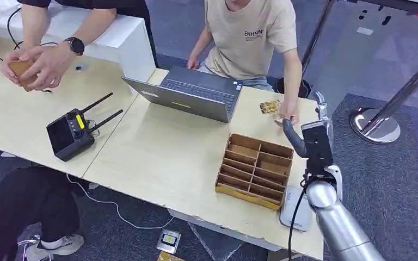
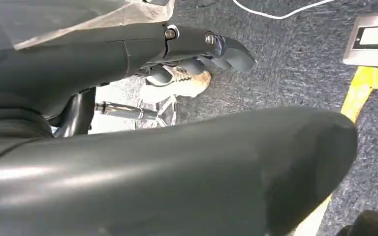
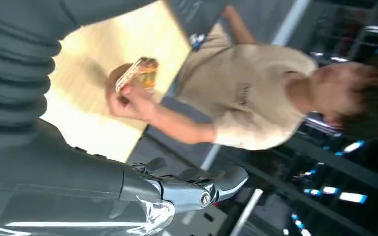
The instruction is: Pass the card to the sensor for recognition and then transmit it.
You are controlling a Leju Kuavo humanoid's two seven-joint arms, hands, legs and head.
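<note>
Right hand (image 1: 311, 136) raised, fingers apart, empty, near table edge (image 1: 326, 111); person's hand (image 1: 288, 115) holds card (image 1: 269, 106).

Only readable bit I can find is the dark print on the chest of the beige T-shirt (image 1: 250, 32) worn by the person behind the laptop, looks like "ENHSIN" or close to it. Everything else is too blurry.

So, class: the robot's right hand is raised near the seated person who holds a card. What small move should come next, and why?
Probably ease the right hand toward the card and take it. The hand is raised above the table with nothing in it, fingers apart, and the person's hand holds the card just beyond it, so the handover has not yet happened.
</note>
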